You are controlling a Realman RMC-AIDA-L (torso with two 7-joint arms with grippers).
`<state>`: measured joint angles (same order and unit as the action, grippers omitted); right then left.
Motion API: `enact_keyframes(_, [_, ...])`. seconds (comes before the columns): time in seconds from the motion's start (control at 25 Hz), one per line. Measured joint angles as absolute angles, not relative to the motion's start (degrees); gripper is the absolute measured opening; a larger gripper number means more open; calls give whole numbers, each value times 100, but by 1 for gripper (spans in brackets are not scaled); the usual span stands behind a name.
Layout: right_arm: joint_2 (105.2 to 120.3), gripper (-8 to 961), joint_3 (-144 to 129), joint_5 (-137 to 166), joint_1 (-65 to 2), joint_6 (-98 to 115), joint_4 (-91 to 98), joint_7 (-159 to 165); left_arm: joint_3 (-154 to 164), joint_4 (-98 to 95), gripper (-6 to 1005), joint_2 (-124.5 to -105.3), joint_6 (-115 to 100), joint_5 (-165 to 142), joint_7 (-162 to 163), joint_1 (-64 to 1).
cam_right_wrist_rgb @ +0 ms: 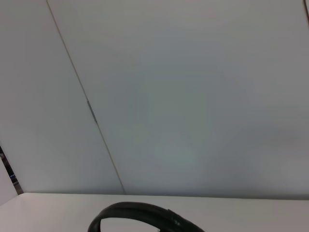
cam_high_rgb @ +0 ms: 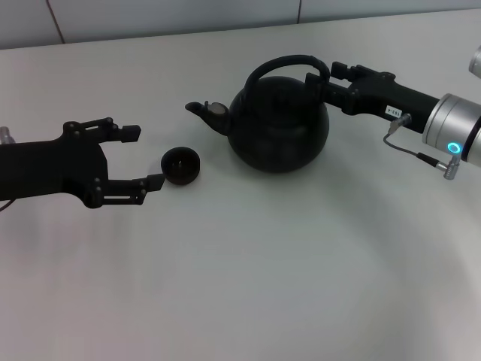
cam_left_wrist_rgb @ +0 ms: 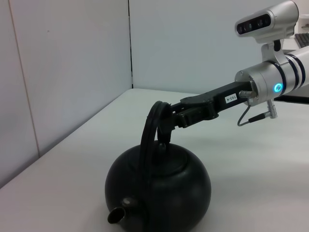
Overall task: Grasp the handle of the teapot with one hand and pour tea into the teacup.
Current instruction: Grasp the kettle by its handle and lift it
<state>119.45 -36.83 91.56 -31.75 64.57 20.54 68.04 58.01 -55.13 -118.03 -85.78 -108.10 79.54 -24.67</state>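
A: Two vessels on white table (cam_high_rgb: 248, 263): teapot (cam_high_rgb: 279, 128) upright, lid on; teacup (cam_high_rgb: 181, 165) just beside its spout, inside looks dark.
B: Grippers?
A: Right gripper (cam_high_rgb: 325, 81) jaws part open around handle (cam_high_rgb: 289, 65). Left gripper (cam_high_rgb: 139, 156) jaws wide open, empty (beside teacup). Pale wall (cam_left_wrist_rgb: 67, 72) behind.

Big round black teapot (cam_high_rgb: 279, 128): matt, slightly grainy skin, looks like cast metal; faint sheen on lid. Thick black arched handle (cam_high_rgb: 289, 65): smooth, semi-matt, prob. plastic or rubber. Tiny black teacup (cam_high_rgb: 180, 165): matt, dull inside. Black left gripper (cam_high_rgb: 143, 156) & right gripper (cam_left_wrist_rgb: 169, 118): matt plastic/metal. Right arm's silver wrist (cam_high_rgb: 451, 124): brushed metal, satin. White table (cam_high_rgb: 248, 271): smooth, low gloss.
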Motion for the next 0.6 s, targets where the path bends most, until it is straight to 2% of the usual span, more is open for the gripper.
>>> enact_keyframes(0.6, [11944,668,-3682,9140,-3229,6506,2057,6748,5800,-5476,861,-11812,-8579,-10749,7807,-2452])
